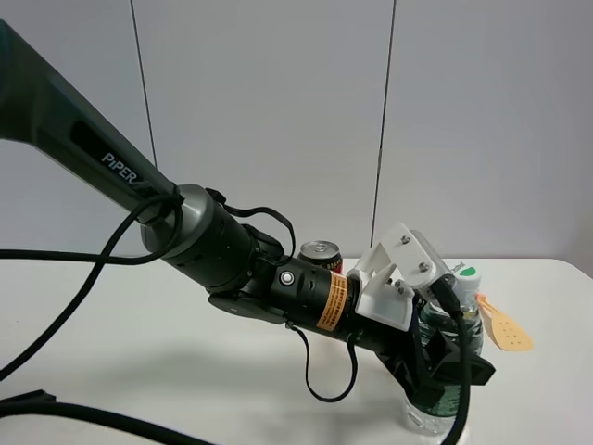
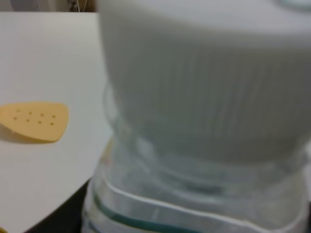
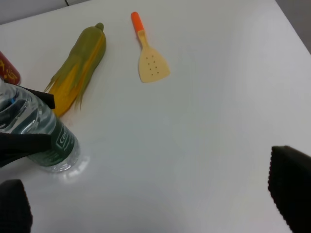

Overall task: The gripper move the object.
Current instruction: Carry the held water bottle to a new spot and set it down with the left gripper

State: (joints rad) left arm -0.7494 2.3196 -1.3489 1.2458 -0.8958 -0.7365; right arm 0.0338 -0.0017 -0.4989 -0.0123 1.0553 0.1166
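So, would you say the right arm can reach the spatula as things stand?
Probably yes. The spatula lies in the open, apart from the corn and the bottle that the left gripper holds, and the right gripper is open over bare table.

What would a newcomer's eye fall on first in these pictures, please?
The big black left arm stretches across the exterior high view, its end effector clasped on a clear water bottle standing on the right of the white table. Bright colours follow: a corn cob and a yellow spatula lying near the bottle, a red can behind the arm.
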